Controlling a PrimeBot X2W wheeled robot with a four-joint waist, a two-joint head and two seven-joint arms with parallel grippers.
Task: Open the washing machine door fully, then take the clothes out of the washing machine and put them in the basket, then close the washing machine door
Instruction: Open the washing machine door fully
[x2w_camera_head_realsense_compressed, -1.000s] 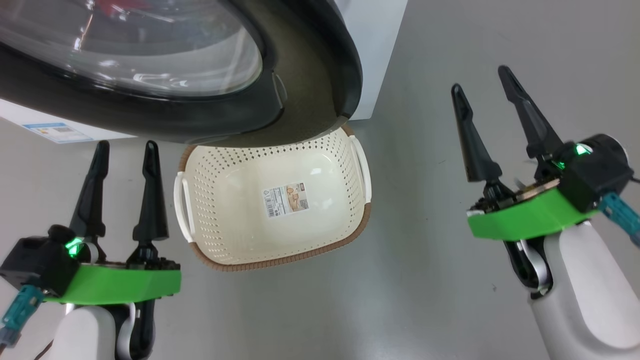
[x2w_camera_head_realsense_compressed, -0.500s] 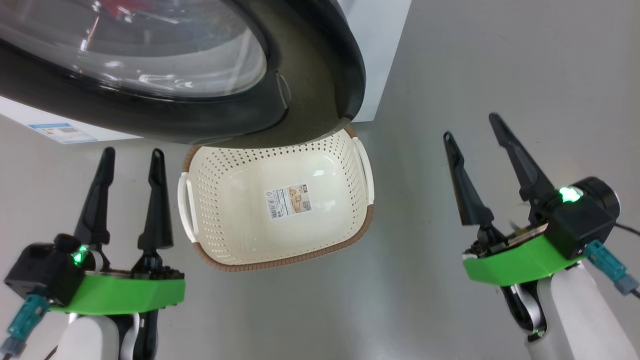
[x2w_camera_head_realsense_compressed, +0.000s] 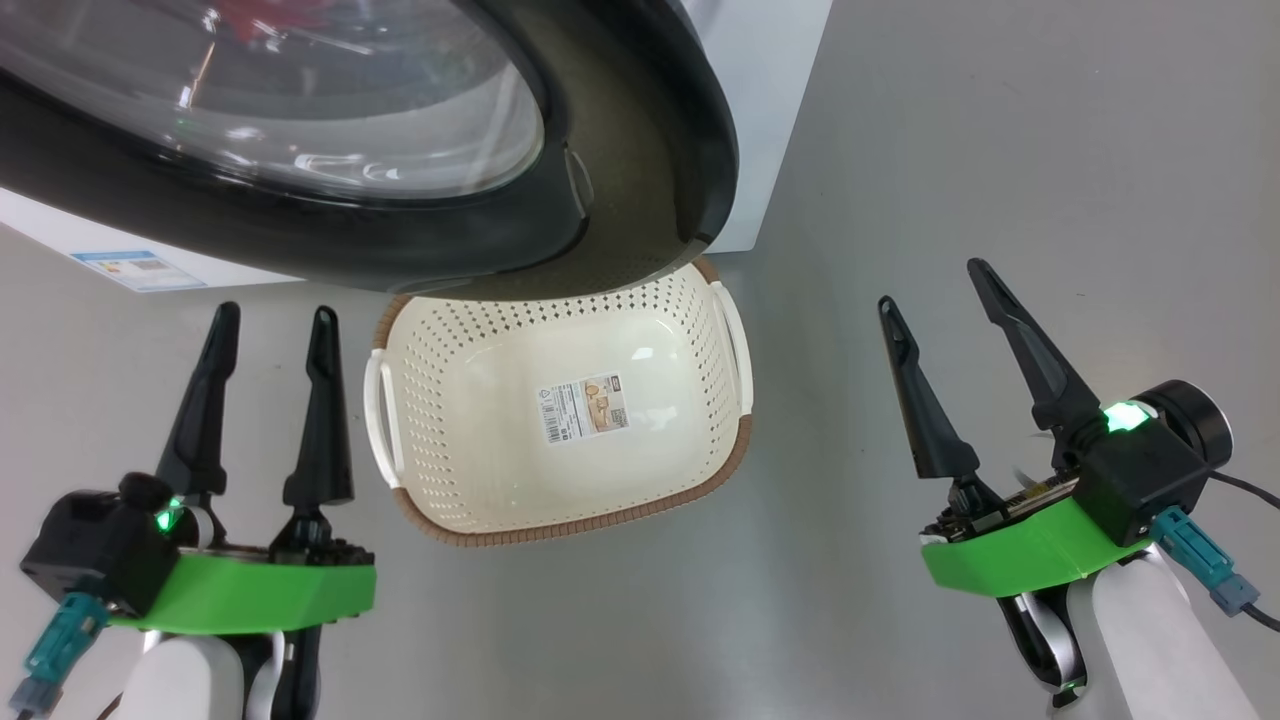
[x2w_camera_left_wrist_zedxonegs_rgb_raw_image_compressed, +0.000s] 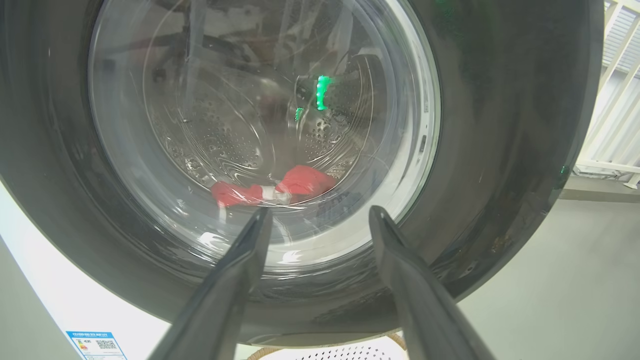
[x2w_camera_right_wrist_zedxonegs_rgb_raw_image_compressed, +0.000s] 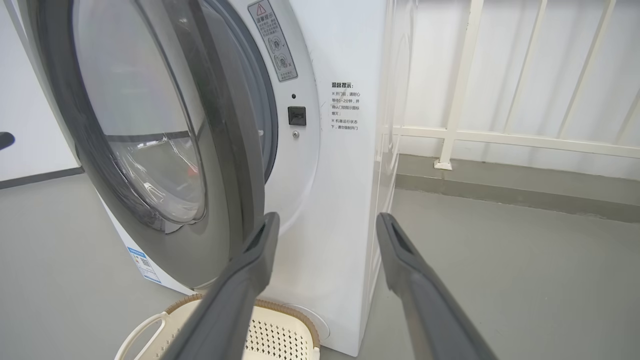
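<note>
The washing machine door (x2w_camera_head_realsense_compressed: 640, 150) stands ajar, its black rim hanging over the far edge of the basket (x2w_camera_head_realsense_compressed: 470, 440), which lies empty on the floor. Through the door's glass (x2w_camera_left_wrist_zedxonegs_rgb_raw_image_compressed: 225, 125) the red clothes (x2w_camera_left_wrist_zedxonegs_rgb_raw_image_compressed: 305, 180) lie at the bottom of the steel drum. My left gripper (x2w_camera_head_realsense_compressed: 275, 315) is open to the left of the basket, pointing at the door (x2w_camera_left_wrist_zedxonegs_rgb_raw_image_compressed: 50, 175). My right gripper (x2w_camera_head_realsense_compressed: 930, 285) is open to the right of the basket and holds nothing. It points at the white front of the washing machine (x2w_camera_right_wrist_zedxonegs_rgb_raw_image_compressed: 345, 200), beside the door's edge (x2w_camera_right_wrist_zedxonegs_rgb_raw_image_compressed: 235, 150).
Grey floor (x2w_camera_head_realsense_compressed: 1000, 150) spreads to the right of the machine. A white railing (x2w_camera_right_wrist_zedxonegs_rgb_raw_image_compressed: 460, 90) runs along the wall behind it. The basket's far edge sits just below the door. A blue label (x2w_camera_head_realsense_compressed: 135, 268) marks the machine's lower front.
My right gripper has drawn back and down toward me, still open. The head camera has shifted slightly. The left gripper, door and basket have hardly moved.
</note>
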